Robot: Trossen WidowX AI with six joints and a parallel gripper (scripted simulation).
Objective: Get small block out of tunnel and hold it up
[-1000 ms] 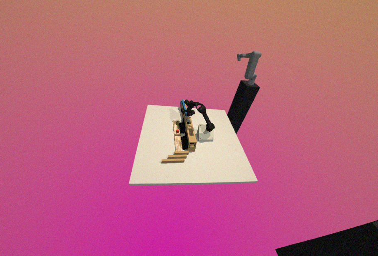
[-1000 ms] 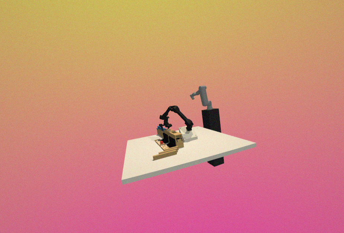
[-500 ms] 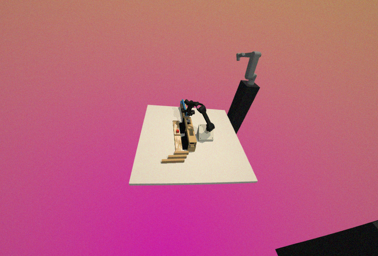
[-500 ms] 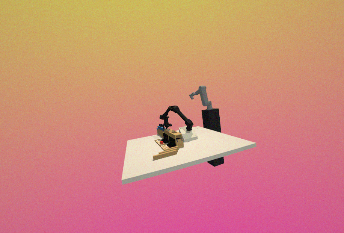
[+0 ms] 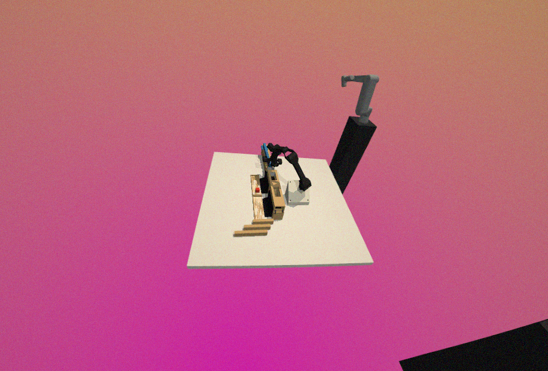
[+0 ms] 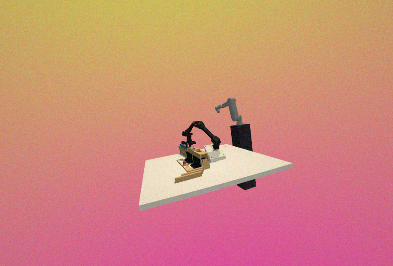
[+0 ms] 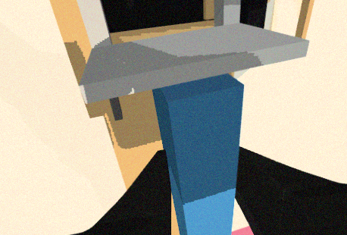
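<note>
A red block point(image 5: 257, 189) point(image 6: 184, 162) shows within a low, wood-edged frame point(image 5: 256, 195) point(image 6: 180, 163) alongside the tunnel point(image 5: 278, 201) point(image 6: 199, 152); whether it lies there or is a reflection, I cannot tell. The tunnel is tan, with openings in its top and black panels point(image 5: 267, 207) point(image 6: 196, 161) at its side.

At the tunnel's far end in the top view, the claw point(image 5: 271, 162) point(image 6: 188, 145) point(image 7: 192, 152) points down and is closed on the blue handle point(image 5: 265, 149) point(image 6: 182, 146) point(image 7: 205, 133) — one dark finger on each side. A grey plate point(image 7: 198, 47) crosses just beyond the handle in the wrist view.

The black arm point(image 5: 298, 169) point(image 6: 208, 131) arches over from its pale base point(image 5: 298, 202) point(image 6: 219, 158). Three rods point(image 5: 250, 233) point(image 6: 188, 176) lie near the tunnel's other end, roughly side by side on the table point(image 5: 318, 240) point(image 6: 171, 192) point(image 7: 307, 114). Behind the table in the exterior view, a grey arm point(image 5: 366, 96) point(image 6: 233, 109) stands on a black pedestal point(image 5: 351, 151) point(image 6: 242, 136).
</note>
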